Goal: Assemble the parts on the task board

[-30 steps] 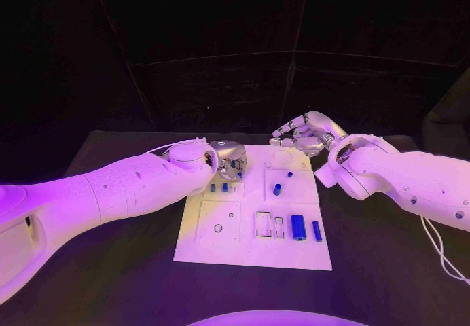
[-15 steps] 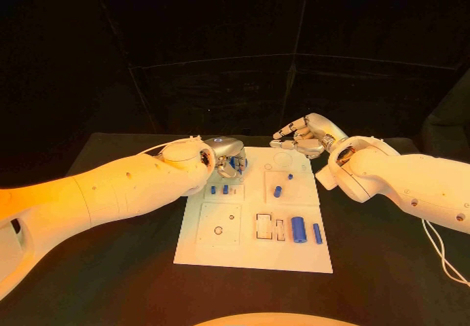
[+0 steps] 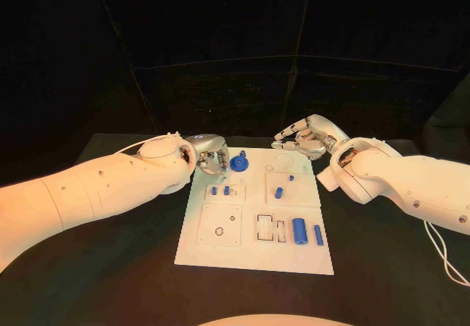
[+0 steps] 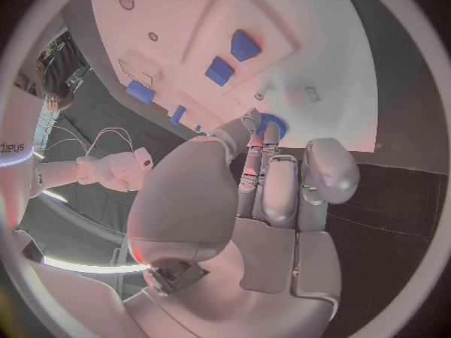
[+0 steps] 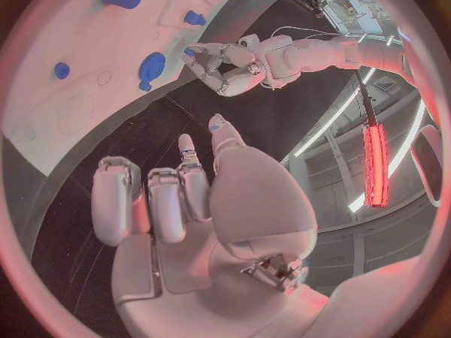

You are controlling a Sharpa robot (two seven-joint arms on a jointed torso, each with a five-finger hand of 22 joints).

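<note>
The task board (image 3: 257,210) lies flat in the middle of the black worktop (image 3: 117,272), and in the head view you see your left hand (image 3: 210,155) at its far left corner, fingers pinching a tiny blue piece, left of the blue round part (image 3: 240,164) that lies on the board. Two small blue pegs (image 3: 221,191) stand just nearer, a blue block (image 3: 278,191) lies right of them, and a blue cylinder (image 3: 299,229) with a slim blue bar (image 3: 318,234) lies near the board's near right edge. Your right hand (image 3: 305,138) hovers off the far right corner, fingers loosely curled and apart, holding nothing.

In the left wrist view the ribbed blue part lies on the board beyond the fingertips, not held; the palm faces down along the board. To do this step well, I judge you should keep the tiny piece level, centre it over its seat and press straight down before letting go.

In the right wrist view the right hand's fingers (image 5: 150,199) hang relaxed above the dark worktop, well apart from the board.
</note>
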